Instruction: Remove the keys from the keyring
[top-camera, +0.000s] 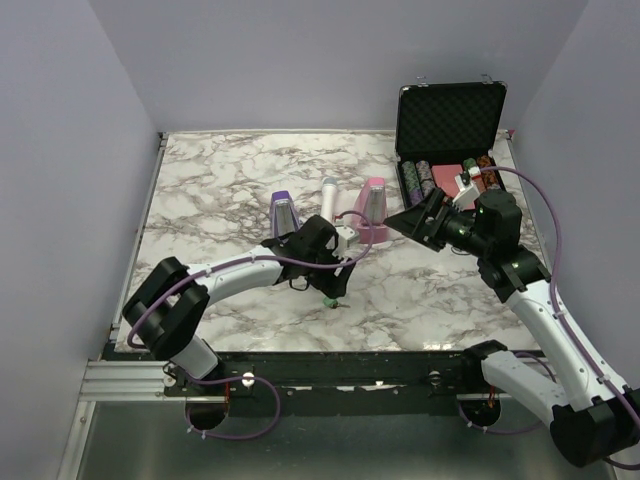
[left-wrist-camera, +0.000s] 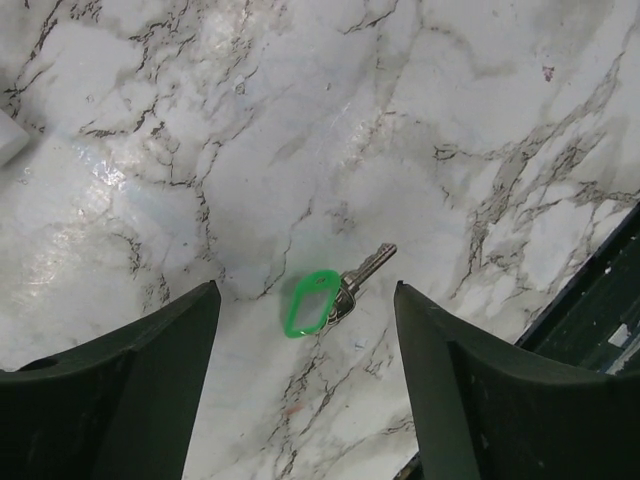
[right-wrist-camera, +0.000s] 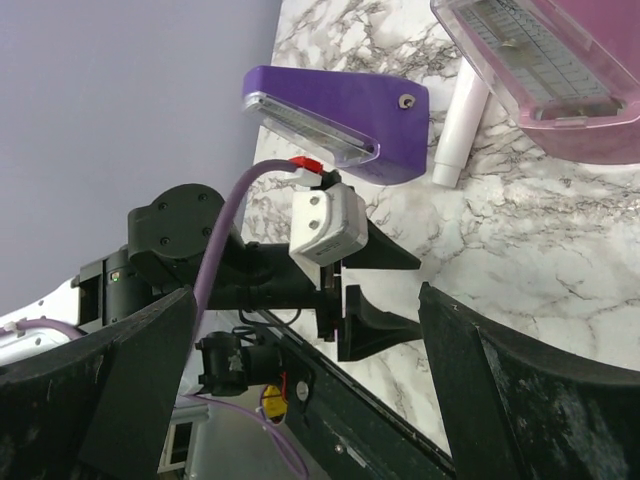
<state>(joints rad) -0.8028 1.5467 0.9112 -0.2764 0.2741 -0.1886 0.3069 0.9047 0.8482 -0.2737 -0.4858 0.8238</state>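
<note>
The key (left-wrist-camera: 312, 302) has a silver head and a silver blade (left-wrist-camera: 372, 263). It lies flat on the marble table near the front edge. The bright green oblong keyring sits at the key's head end. In the top view the keyring (top-camera: 328, 302) is a small green speck. My left gripper (left-wrist-camera: 305, 292) is open and empty, hovering above the key with a finger on each side. It also shows in the top view (top-camera: 340, 280). My right gripper (top-camera: 413, 222) is open and empty, held above the table and pointing left toward the left arm.
A purple device (top-camera: 284, 211), a white tube (top-camera: 328, 197) and a pink device (top-camera: 374, 198) stand in a row behind the left gripper. An open black case (top-camera: 450, 120) with poker chips (top-camera: 425, 178) sits at the back right. The table's front edge (left-wrist-camera: 590, 290) is close to the key.
</note>
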